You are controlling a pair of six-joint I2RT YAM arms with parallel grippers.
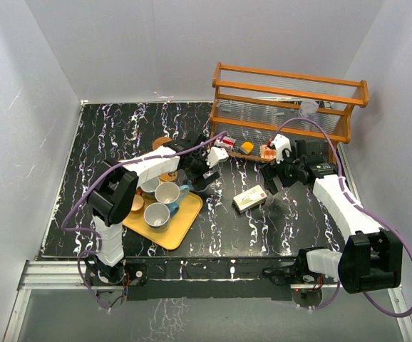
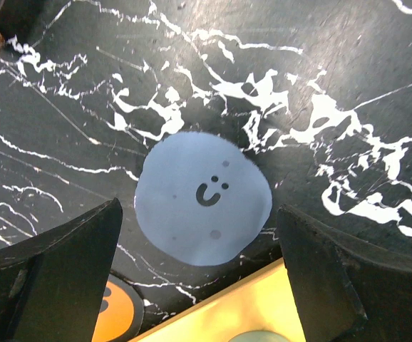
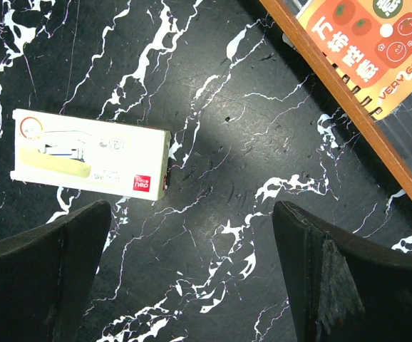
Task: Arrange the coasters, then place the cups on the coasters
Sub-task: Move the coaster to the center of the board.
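Where the surface (image 1: pixel 120 128) lies nearest the arm bases, I log a yellow tray (image 1: pixel 176 237) carrying the cups (image 1: pixel 157 216). Two white ones stand upright, mouths up. The rest sit partly under the left arm, so I cannot count them.

Left hand (image 2: pixel 199 214): fingers wide, holding nothing, standing either side of the grey-blue coaster (image 2: pixel 202 206) without touching it. That coaster lies flat on the surface just beside the tray's corner. Being round it has no long axis, but the top of its printed face points to the upper right of the wrist view.

Orange coaster (image 2: pixel 110 313): beside it, half covered by a finger.

Right hand (image 3: pixel 192 206): fingers wide, empty, over bare surface.

Pale box (image 3: pixel 92 164): flat, long axis running across that view.

Farthest: wooden rack (image 1: pixel 291 100), clear cup (image 1: pixel 308 107), and a printed packet (image 3: pixel 370 43) cut off by the frame.
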